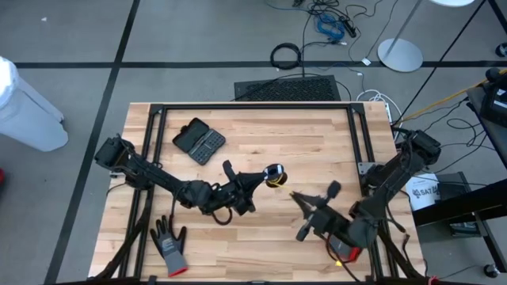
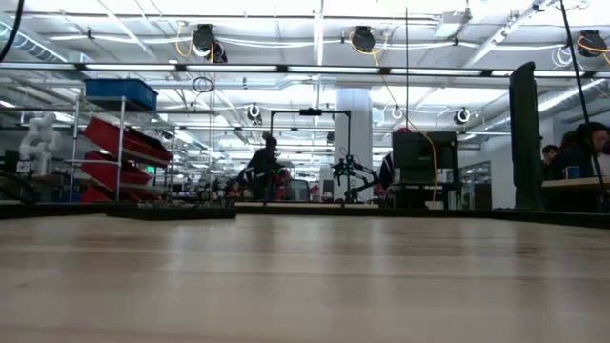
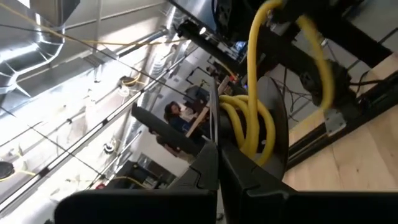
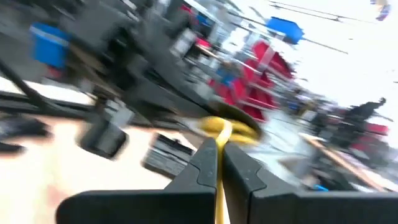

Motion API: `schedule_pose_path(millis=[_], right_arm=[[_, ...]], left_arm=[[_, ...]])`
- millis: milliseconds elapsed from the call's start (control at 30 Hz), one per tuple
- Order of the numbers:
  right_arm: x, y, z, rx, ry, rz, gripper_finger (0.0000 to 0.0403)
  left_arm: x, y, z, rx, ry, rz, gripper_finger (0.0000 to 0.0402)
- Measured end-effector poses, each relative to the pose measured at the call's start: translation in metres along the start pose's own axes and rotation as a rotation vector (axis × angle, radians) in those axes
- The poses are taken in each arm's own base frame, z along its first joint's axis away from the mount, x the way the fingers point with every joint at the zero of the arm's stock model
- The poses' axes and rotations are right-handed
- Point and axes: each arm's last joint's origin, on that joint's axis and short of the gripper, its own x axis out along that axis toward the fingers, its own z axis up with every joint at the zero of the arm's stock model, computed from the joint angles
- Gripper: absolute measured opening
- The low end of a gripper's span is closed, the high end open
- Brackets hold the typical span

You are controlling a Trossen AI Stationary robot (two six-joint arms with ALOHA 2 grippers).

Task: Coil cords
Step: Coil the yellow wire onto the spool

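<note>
The thin yellow cord (image 1: 274, 176), already wound into a small ring with a black round part, sits above the middle of the pale wooden worktop (image 1: 261, 134), pinched in the left gripper (image 1: 265, 176); its dark fingers (image 3: 205, 165) are closed narrow on the thin rim of the black part, probably to keep it steady for wrapping. A straight tail of cord (image 4: 217, 186) runs between the closed fingers of the right gripper (image 1: 295, 195), just beside it, likely holding the loose end taut for wrapping. A grey glove (image 1: 169, 245) and a dark case (image 1: 199, 142) lie apart.
</note>
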Motion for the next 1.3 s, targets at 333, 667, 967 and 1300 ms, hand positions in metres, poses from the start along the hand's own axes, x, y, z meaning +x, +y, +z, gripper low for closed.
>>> schedule_pose_path(millis=[333,667,967,1300], right_arm=[[-0.007,-0.002,-0.001,-0.069,0.045,-0.079,0.0],[-0.004,-0.003,-0.003,-0.102,0.051,-0.088,0.0],[0.001,-0.019,-0.022,-0.009,0.045,-0.063,0.0],[0.026,-0.021,-0.034,0.12,0.054,0.058,0.0]], left_arm=[[-0.002,-0.004,0.006,-0.125,-0.17,-0.092,0.0002],[-0.009,-0.006,0.014,-0.161,-0.239,-0.125,0.0002],[-0.017,-0.006,0.023,-0.182,-0.276,-0.13,0.0002],[-0.014,0.001,0.032,-0.23,-0.321,-0.129,0.0002]])
